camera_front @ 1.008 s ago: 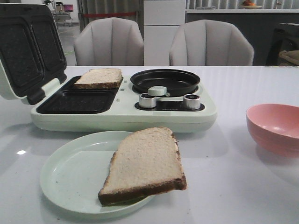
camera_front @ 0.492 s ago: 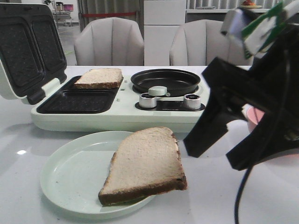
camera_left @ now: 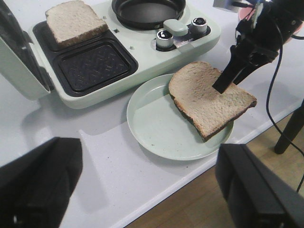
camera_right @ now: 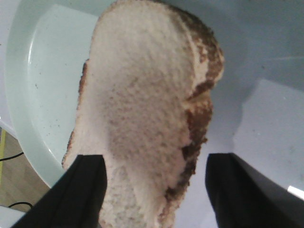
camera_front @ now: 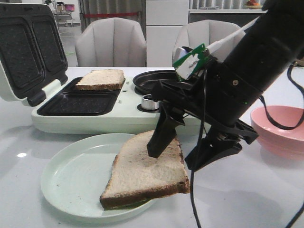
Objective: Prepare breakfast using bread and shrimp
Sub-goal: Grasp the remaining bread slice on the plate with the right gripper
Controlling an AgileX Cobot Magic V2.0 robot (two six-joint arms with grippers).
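Observation:
One bread slice [camera_front: 142, 171] lies on the pale green plate [camera_front: 71, 175], hanging over its right rim. My right gripper [camera_front: 173, 160] stands open just above it, one finger over the crumb, the other outside the crust by the table. The right wrist view shows that slice [camera_right: 147, 95] between the spread fingers of the right gripper [camera_right: 156, 194]. A second bread slice [camera_front: 100, 79] rests in the far tray of the open sandwich maker [camera_front: 118, 116]. My left gripper [camera_left: 147, 190] hangs open over the table's near edge, holding nothing. The shrimp is out of view.
A pink bowl [camera_front: 280, 128] stands at the right. The sandwich maker has a raised lid [camera_front: 28, 52], a black pan [camera_front: 149, 78] and knobs [camera_left: 165, 37]. The table's front edge [camera_left: 199, 166] runs just beyond the plate [camera_left: 156, 123].
My right arm came in from the right and moved down and left; its open fingers now straddle the near slice's right side. Bread, plate and bowl stayed put.

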